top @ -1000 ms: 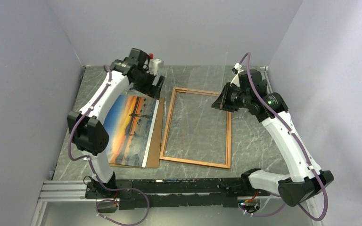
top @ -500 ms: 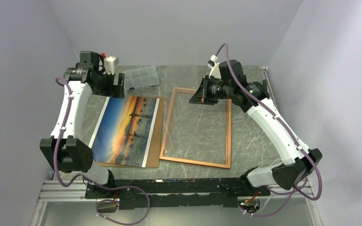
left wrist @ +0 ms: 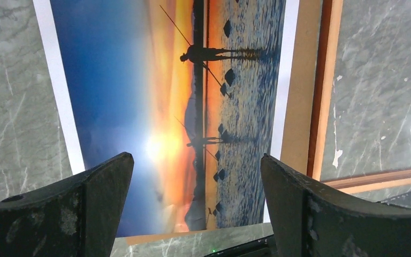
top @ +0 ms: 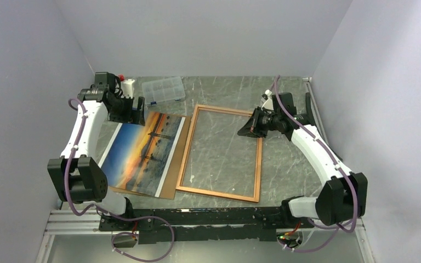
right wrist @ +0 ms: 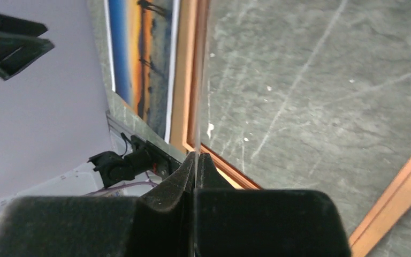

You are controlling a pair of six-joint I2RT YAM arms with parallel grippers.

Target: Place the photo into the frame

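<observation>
On the table, the photo lay face up on the backing board beside the frame. My left pincer hung open above it; my right pincer pinched the clear pane.

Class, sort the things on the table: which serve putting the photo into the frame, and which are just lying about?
For the job: photo, frame, clear pane in the right gripper, brown backing board.
Lying about: clear compartment box.
</observation>
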